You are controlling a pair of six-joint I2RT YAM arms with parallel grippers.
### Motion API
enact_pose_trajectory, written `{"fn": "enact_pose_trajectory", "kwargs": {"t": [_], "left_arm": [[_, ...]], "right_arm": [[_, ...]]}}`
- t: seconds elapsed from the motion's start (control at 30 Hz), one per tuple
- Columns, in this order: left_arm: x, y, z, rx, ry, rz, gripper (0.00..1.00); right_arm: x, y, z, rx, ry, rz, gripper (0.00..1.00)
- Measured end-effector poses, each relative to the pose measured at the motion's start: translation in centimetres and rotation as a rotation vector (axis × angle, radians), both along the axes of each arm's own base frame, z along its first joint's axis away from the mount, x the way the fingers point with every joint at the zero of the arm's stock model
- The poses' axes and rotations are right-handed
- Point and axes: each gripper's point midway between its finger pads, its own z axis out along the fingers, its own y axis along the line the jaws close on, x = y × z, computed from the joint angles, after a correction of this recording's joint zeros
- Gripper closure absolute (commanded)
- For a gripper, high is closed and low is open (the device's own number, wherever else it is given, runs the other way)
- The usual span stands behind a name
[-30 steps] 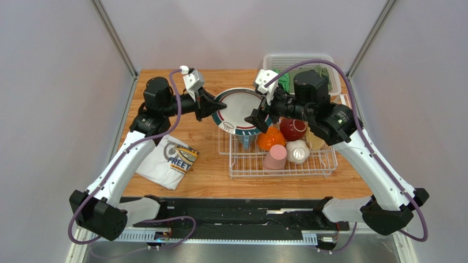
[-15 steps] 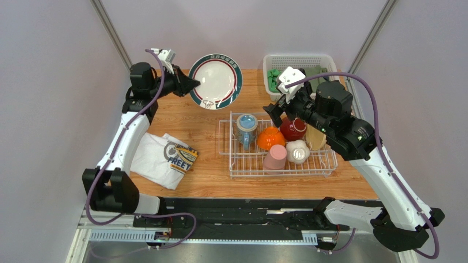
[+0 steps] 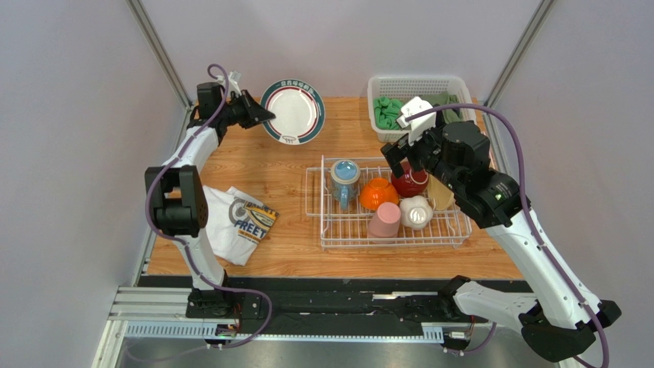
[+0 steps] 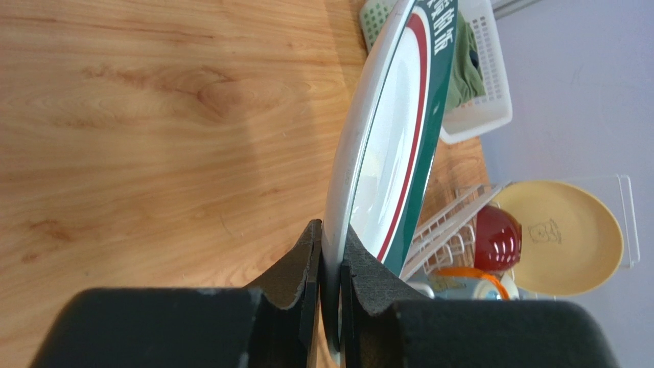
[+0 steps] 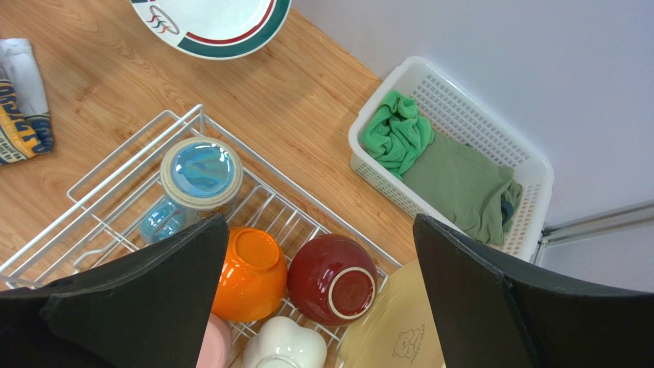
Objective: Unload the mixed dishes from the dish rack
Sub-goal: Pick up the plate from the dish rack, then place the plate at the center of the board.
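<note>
white round plate with green-and-red rim [image 3: 292, 112] is pinched at its edge by the left pincer [image 4: 330, 264] and held tilted over the far-left wooden worktop [image 3: 284, 184]. right pincer [image 5: 322, 299] is spread wide above the white wire dish rack [image 3: 349, 230], over the dark red bowl [image 5: 331, 280].

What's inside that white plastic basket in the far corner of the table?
The basket holds a crumpled bright green cloth and a larger, duller green cloth beside it. Whatever lies beneath them, and the basket floor there, is covered.
</note>
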Motion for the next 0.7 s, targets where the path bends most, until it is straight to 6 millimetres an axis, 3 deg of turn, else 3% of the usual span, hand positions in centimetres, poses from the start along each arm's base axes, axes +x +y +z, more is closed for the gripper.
{"fn": "enact_pose_trajectory", "kwargs": {"t": [0.2,0.4,0.7], "left_arm": [[4.8,0.0,-3.1,-0.042,0.069,0.018,1.00],[7.5,0.1,-7.1,-0.078,0.155,0.039,1.00],[8.9,-0.6,-12.3,-0.106,0.270,0.059,1.00]], "right_arm": [[1.2,-1.0,-0.8,-0.003,0.025,-0.049,0.02],[2.3,-0.8,-2.3,-0.023,0.067,-0.061,0.02],[3.2,-0.7,-5.0,-0.051,0.130,-0.063,0.02]]}}
